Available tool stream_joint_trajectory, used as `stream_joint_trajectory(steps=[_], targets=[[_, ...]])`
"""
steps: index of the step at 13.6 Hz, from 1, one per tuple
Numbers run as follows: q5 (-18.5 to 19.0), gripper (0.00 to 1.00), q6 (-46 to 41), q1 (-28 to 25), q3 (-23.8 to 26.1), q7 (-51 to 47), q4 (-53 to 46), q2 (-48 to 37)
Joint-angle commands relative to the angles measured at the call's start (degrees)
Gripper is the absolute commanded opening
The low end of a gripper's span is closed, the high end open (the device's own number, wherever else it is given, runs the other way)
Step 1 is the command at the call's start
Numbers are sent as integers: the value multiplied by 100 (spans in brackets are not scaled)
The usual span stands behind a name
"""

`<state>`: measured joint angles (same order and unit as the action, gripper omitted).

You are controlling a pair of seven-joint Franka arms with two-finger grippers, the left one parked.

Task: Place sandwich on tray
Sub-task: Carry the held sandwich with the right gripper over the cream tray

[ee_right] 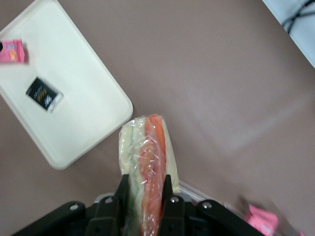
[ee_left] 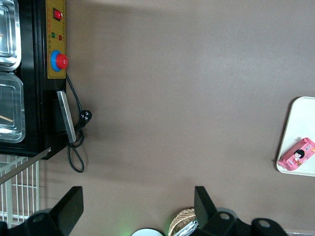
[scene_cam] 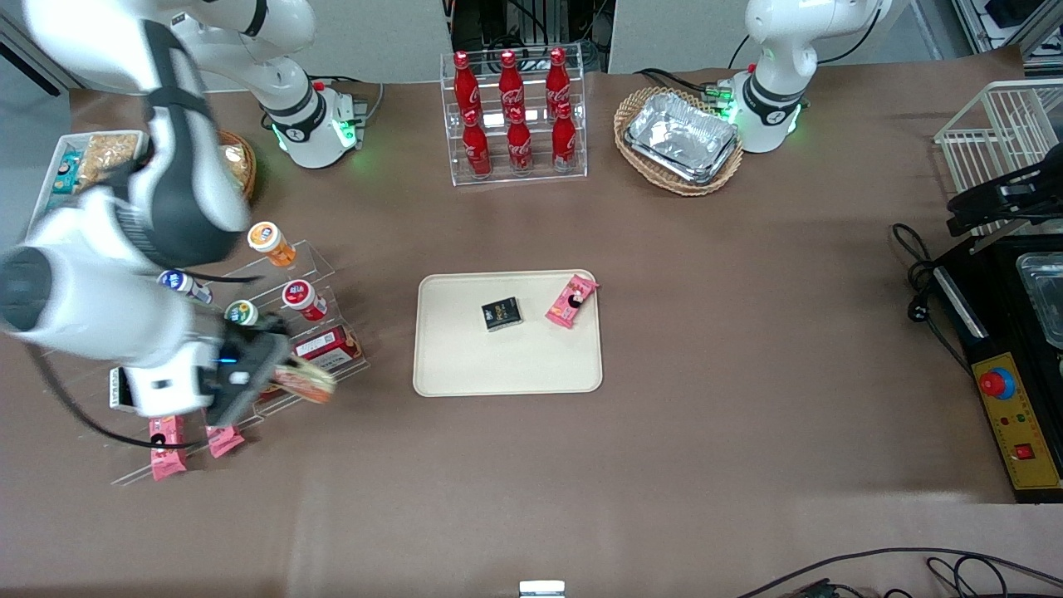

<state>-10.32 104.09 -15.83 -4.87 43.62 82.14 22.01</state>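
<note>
front view first: we see the gripper [scene_cam: 278, 378] hanging over the clear acrylic snack rack [scene_cam: 249, 332] at the working arm's end of the table, with the sandwich [scene_cam: 306, 384] sticking out of it toward the tray [scene_cam: 508, 365], its wrapper catching the light. the tray lies flat in the middle of the brown table [scene_cam: 664, 465], well apart from the sandwich, and it carries a small black packet [scene_cam: 502, 314] and a pink snack packet [scene_cam: 570, 301] whose end overhangs the tray's rim. on the rack we make out small round-lidded cups [scene_cam: 270, 242] on the upper steps and pink packets [scene_cam: 168, 438] on the lowest step, nearest the camera. farther from the camera stand a clear rack of red cola bottles [scene_cam: 515, 116] and a wicker basket [scene_cam: 629, 108] holding silver foil trays [scene_cam: 683, 137]. left wrist view: we see bare table, a black control box with a red button [ee_left: 56, 61] and one corner of the tray [ee_left: 300, 137] with the pink snack packet [ee_left: 297, 155] on it. right wrist view: the gripper [ee_right: 142, 196] has its two black fingers [ee_right: 168, 194] clamped on the sandwich [ee_right: 147, 157] from both flat sides, and the orange stripe and the pale green layer show through the wrap. the sandwich is held above the bare table just beside a rounded corner of the tray [ee_right: 98, 128], not over it, and the black packet [ee_right: 44, 93] and pink snack packet [ee_right: 12, 51] lie on the tray.
</note>
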Motion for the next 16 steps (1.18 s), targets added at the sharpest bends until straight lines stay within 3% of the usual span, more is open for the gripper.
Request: stream_joint_trajectory(steps=[1,4,10,16], targets=[[39,30,760,-656,-66,-467,-84,575],[21,30,1349,-1175,-66,-994,-84,979],[21,30,2307,-2203,-75,-1040,-14,1726],[39,38,2774,-2635,-75,-1031,-5,2254]])
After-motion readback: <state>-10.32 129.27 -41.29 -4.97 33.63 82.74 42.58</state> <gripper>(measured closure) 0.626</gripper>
